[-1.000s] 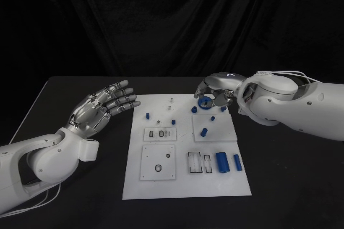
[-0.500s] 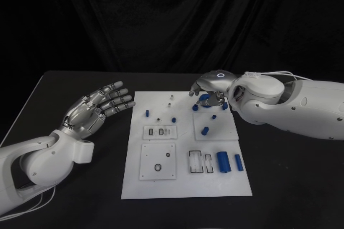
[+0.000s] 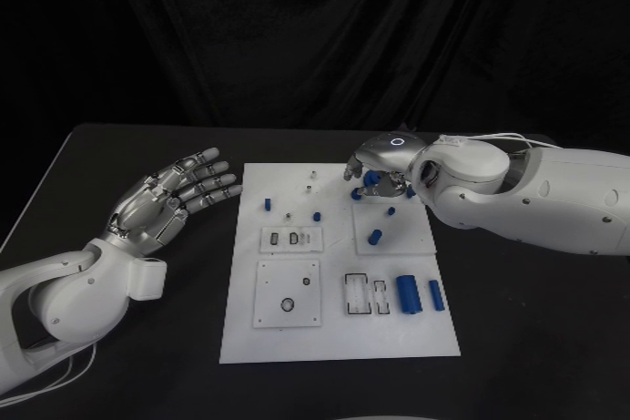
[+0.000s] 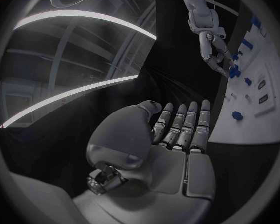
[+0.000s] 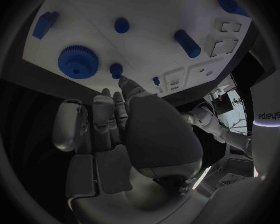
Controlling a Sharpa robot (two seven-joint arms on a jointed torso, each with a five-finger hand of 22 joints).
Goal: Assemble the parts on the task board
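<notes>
Nearest the robot, two blue cylinders (image 3: 407, 297) lie side by side on the task board (image 3: 341, 333), long axes running near to far. The left hand (image 3: 168, 199) hovers off the board's left edge, released, fingers spread, grasping nothing. At the far edge, the right hand (image 3: 381, 168) hangs over the blue gear (image 5: 77, 61); the gear lies just beyond its fingertips (image 5: 123, 82), apparently not grasped. "sharpa" (image 5: 266, 116) reads on the forearm.
</notes>
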